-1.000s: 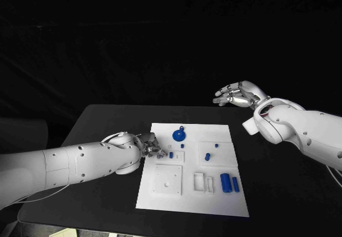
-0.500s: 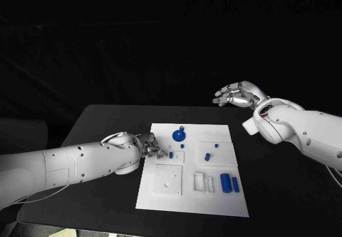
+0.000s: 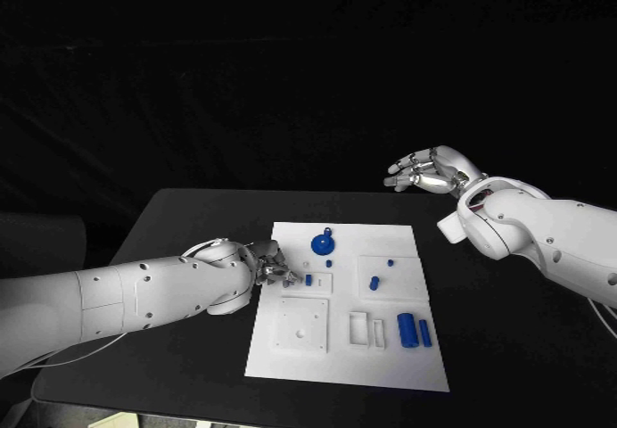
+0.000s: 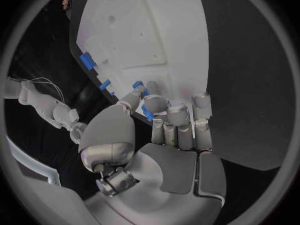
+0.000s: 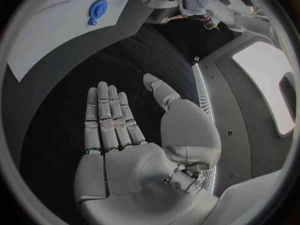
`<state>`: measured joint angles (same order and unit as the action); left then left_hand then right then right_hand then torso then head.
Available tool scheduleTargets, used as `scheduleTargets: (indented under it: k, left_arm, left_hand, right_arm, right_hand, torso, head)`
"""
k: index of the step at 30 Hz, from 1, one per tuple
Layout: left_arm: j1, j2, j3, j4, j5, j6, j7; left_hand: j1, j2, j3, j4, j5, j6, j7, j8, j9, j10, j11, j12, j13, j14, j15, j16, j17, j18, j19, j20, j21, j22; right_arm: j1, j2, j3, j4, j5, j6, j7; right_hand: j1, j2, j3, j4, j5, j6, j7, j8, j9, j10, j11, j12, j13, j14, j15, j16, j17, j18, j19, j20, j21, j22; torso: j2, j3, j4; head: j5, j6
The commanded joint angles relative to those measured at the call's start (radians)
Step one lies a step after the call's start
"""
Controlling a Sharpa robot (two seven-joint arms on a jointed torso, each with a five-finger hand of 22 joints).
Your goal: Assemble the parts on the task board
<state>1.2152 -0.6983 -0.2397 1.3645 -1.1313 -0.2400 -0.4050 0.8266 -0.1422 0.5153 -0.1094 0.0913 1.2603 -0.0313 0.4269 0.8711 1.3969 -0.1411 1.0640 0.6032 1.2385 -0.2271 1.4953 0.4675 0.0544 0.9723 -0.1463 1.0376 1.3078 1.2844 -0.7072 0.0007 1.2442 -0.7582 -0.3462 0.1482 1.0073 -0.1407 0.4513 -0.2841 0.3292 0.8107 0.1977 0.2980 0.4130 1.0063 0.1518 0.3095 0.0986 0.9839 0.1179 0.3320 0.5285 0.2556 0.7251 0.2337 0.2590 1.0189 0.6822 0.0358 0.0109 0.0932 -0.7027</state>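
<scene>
Two hands: left hand [image 3: 267, 264] pinching a small blue part [image 4: 147, 112] over the task board [image 3: 386, 357]; right hand [image 3: 431, 171] raised, fingers spread, empty.

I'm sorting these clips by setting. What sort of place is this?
Probably a robotics lab test bench: a black table against a dark backdrop, a white task board with small blue parts, and two robot hands, left and right.

No text, label, brand, number or sign can be read anywhere.
</scene>
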Motion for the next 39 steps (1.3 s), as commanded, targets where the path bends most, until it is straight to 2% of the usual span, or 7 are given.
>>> scheduleTargets:
  k: [1, 9, 14, 18, 30, 33, 39]
  left_arm:
    - [-0.001, 0.000, 0.000, 0.000, 0.010, 0.005, 0.013]
    - [-0.001, -0.007, 0.001, 0.002, 0.010, 0.001, 0.014]
    - [-0.001, -0.008, 0.001, 0.005, 0.018, -0.001, 0.018]
    - [-0.001, -0.010, 0.001, 0.006, 0.019, -0.003, 0.020]
    - [-0.001, -0.015, 0.001, 0.005, 0.035, -0.020, 0.028]
    - [-0.001, -0.027, 0.002, 0.011, 0.047, -0.036, 0.041]
    - [0.000, -0.059, 0.011, 0.036, 0.107, -0.075, 0.076]
  left_hand:
    - [-0.001, -0.026, 0.008, 0.024, -0.007, -0.007, -0.001, -0.006, -0.001, -0.002, 0.003, -0.001, -0.003, -0.004, -0.003, -0.004, -0.002, 0.008, 0.000, -0.127, -0.003, 0.014]
    - [0.002, -0.067, 0.027, 0.081, -0.016, -0.008, -0.001, -0.004, 0.002, -0.001, 0.003, 0.000, -0.005, -0.004, -0.004, -0.003, -0.002, 0.009, 0.001, -0.127, -0.002, 0.014]
    - [0.003, -0.102, 0.034, 0.126, -0.040, -0.009, 0.000, -0.002, 0.005, -0.002, 0.004, 0.002, -0.006, -0.005, -0.004, -0.001, -0.002, 0.011, 0.001, -0.127, 0.000, 0.014]
    - [-0.013, -0.137, 0.029, 0.155, -0.042, -0.011, 0.000, -0.001, 0.007, -0.002, 0.004, 0.002, -0.006, -0.006, -0.004, 0.000, -0.002, 0.011, 0.000, -0.126, 0.000, 0.013]
    - [-0.011, -0.144, 0.027, 0.172, -0.042, -0.013, 0.000, -0.001, 0.010, -0.003, 0.004, 0.002, -0.006, -0.008, -0.004, 0.000, -0.002, 0.013, -0.001, -0.127, 0.001, 0.013]
    - [-0.009, -0.147, 0.024, 0.181, -0.042, -0.022, 0.002, -0.006, 0.009, -0.009, 0.007, -0.004, -0.009, -0.015, -0.003, -0.006, -0.004, 0.013, -0.006, -0.126, -0.002, 0.013]
    - [0.003, -0.153, -0.006, 0.198, -0.042, -0.044, 0.013, -0.025, 0.003, -0.019, 0.018, -0.032, -0.025, -0.031, 0.007, -0.032, -0.018, 0.011, -0.027, -0.122, -0.015, 0.009]
  right_arm:
    - [0.000, 0.000, 0.001, 0.000, 0.000, 0.012, 0.008]
    - [0.000, -0.001, 0.001, 0.000, 0.000, 0.011, 0.008]
    - [0.000, 0.000, 0.001, 0.000, 0.000, 0.010, 0.010]
    - [0.000, -0.001, 0.001, 0.000, 0.000, 0.010, 0.010]
    - [0.000, -0.001, 0.001, 0.000, 0.001, 0.010, 0.010]
    - [0.000, -0.002, 0.001, 0.000, 0.002, 0.010, 0.010]
    - [0.000, -0.004, 0.000, 0.000, 0.002, 0.009, 0.011]
  right_hand:
    - [0.000, 0.006, -0.007, 0.000, 0.005, -0.005, 0.005, 0.000, -0.001, 0.007, -0.001, -0.004, -0.002, -0.001, 0.008, -0.003, -0.001, 0.006, -0.007, 0.003, -0.006, -0.001]
    - [0.000, 0.006, -0.008, 0.000, 0.005, -0.005, 0.005, 0.000, -0.002, 0.007, -0.001, -0.004, -0.002, -0.002, 0.008, -0.004, -0.002, 0.006, -0.008, 0.003, -0.007, -0.001]
    - [0.000, 0.005, -0.008, 0.000, 0.005, -0.005, 0.005, 0.000, -0.002, 0.007, 0.000, -0.004, -0.003, -0.002, 0.008, -0.004, -0.002, 0.006, -0.009, 0.003, -0.008, -0.001]
    - [0.000, 0.005, -0.008, 0.000, 0.005, -0.005, 0.005, 0.000, -0.002, 0.007, 0.000, -0.005, -0.004, -0.002, 0.009, -0.005, -0.002, 0.006, -0.009, 0.003, -0.008, -0.001]
    - [0.001, 0.005, -0.009, 0.000, 0.005, -0.005, 0.005, 0.000, -0.003, 0.008, 0.000, -0.005, -0.005, -0.003, 0.009, -0.005, -0.002, 0.006, -0.010, 0.004, -0.009, -0.002]
    - [0.000, 0.006, -0.009, 0.000, 0.005, -0.005, 0.005, 0.000, -0.003, 0.008, 0.000, -0.005, -0.005, -0.003, 0.009, -0.005, -0.003, 0.006, -0.010, 0.004, -0.009, -0.002]
    - [0.000, 0.005, -0.009, 0.000, 0.005, -0.005, 0.005, 0.000, -0.003, 0.008, 0.000, -0.006, -0.006, -0.003, 0.009, -0.006, -0.003, 0.006, -0.010, 0.004, -0.010, -0.002]
  torso:
    - [0.000, 0.0001, -0.0002]
    - [0.000, 0.0001, -0.0002]
    - [0.000, 0.0001, 0.0002]
    - [0.000, -0.0001, 0.0000]
    - [0.000, 0.0008, -0.0003]
    - [0.000, 0.0007, -0.0005]
    - [0.000, 0.0006, -0.0006]
  head:
    - [0.000, 0.002]
    - [-0.002, 0.001]
    - [-0.002, 0.000]
    - [-0.001, 0.001]
    - [0.000, 0.002]
    - [-0.001, 0.002]
    - [-0.003, 0.005]
